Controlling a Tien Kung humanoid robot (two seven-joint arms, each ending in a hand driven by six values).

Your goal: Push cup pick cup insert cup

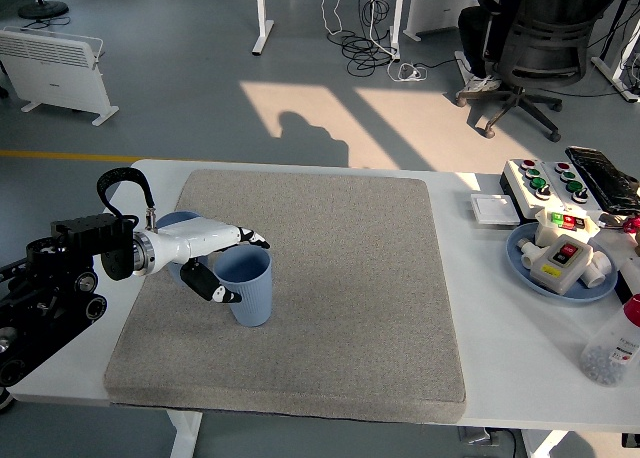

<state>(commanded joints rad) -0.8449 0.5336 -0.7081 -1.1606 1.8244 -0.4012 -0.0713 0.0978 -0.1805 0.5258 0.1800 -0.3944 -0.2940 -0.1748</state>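
While the left hand (215,263) fingers grasp it, the blue cup (245,286) stands upright.

Place: a robotics lab or test workshop, open-plan.
Floor: was bare grey, with sunlight patches and a yellow line (60,157) painted at the left.
Furniture: a white table (470,308) carried a grey mat (330,298); a black office chair (540,48) stood at the far right; white desk legs (262,18) rose behind.
Equipment: loose cables (365,43) lay on the floor; a white heater (55,70) stood at the left.
Bench gear: a push-button control box (545,181) and a blue plate (560,263) of switch parts sat at the table's right.
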